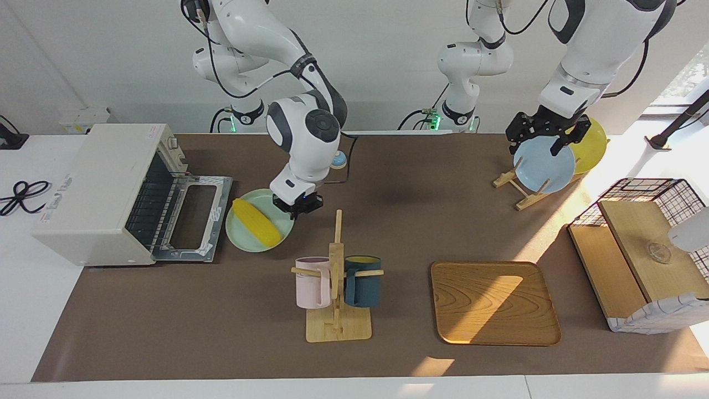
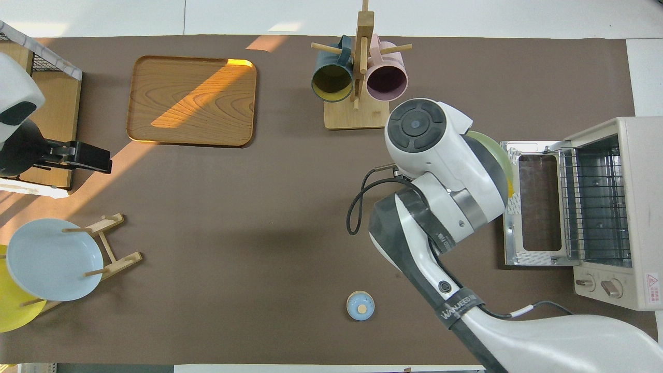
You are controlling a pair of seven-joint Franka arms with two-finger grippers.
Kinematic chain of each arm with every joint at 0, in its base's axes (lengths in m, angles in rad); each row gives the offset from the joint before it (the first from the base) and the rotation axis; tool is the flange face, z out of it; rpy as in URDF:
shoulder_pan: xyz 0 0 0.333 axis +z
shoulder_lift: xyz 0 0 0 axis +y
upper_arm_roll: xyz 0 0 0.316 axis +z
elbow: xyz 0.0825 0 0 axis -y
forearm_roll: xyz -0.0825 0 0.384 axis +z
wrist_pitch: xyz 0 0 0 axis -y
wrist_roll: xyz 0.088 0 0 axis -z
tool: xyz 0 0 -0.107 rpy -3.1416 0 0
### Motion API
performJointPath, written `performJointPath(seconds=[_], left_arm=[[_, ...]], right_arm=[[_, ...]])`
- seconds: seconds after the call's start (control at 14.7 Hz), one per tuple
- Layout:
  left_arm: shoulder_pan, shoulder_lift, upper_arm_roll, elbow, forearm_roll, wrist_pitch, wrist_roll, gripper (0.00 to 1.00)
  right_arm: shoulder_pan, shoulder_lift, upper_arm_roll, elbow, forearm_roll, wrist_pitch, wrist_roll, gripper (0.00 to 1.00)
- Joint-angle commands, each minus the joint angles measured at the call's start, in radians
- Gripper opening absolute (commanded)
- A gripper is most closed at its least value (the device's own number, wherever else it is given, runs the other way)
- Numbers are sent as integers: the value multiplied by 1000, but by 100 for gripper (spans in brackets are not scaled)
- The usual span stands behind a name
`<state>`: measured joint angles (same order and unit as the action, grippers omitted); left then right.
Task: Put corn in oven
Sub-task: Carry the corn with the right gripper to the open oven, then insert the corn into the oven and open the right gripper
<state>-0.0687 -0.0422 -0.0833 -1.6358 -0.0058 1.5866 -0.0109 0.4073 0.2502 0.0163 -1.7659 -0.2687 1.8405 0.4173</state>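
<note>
We see the corn (image 1: pixel 257 223) lying on a green plate (image 1: pixel 239 235), which is just beside the open oven door (image 1: pixel 191 219). The right gripper (image 1: pixel 298 205) is closed on the plate's rim, at the side away from the oven (image 1: pixel 105 191). The corn is not inside yet; the rack (image 2: pixel 595 199) is bare. We judge the carrying nearly done: what is left is to bring the corn onto the rack. The left gripper (image 1: pixel 545 134) waits with fingers apart over the table between the wooden tray and the blue plate (image 1: pixel 545 169), holding nothing.
</note>
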Motion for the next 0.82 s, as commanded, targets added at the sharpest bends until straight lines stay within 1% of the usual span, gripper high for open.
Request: performJointPath(seconds=[0.0, 0.14, 0.27, 0.41, 0.54, 0.75], left_arm=[[9, -19, -3, -26, -13, 10, 11, 100], [10, -24, -1, -26, -13, -3, 11, 100], [10, -25, -3, -27, -13, -8, 9, 100], [12, -27, -3, -27, -11, -8, 8, 100], [12, -25, -3, -24, -11, -8, 5, 100], [12, -22, -10, -27, -11, -7, -3, 100]], right_arm=[[-60, -72, 10, -85, -20, -7, -76, 0], [-110, -97, 10, -113, -23, -7, -135, 0], [-154, -106, 10, -116, -41, -7, -192, 0], [-206, -106, 10, -116, -43, -7, -248, 0], [-269, -108, 10, -139, -43, 11, -304, 0], [-334, -109, 11, -158, -41, 28, -357, 0]])
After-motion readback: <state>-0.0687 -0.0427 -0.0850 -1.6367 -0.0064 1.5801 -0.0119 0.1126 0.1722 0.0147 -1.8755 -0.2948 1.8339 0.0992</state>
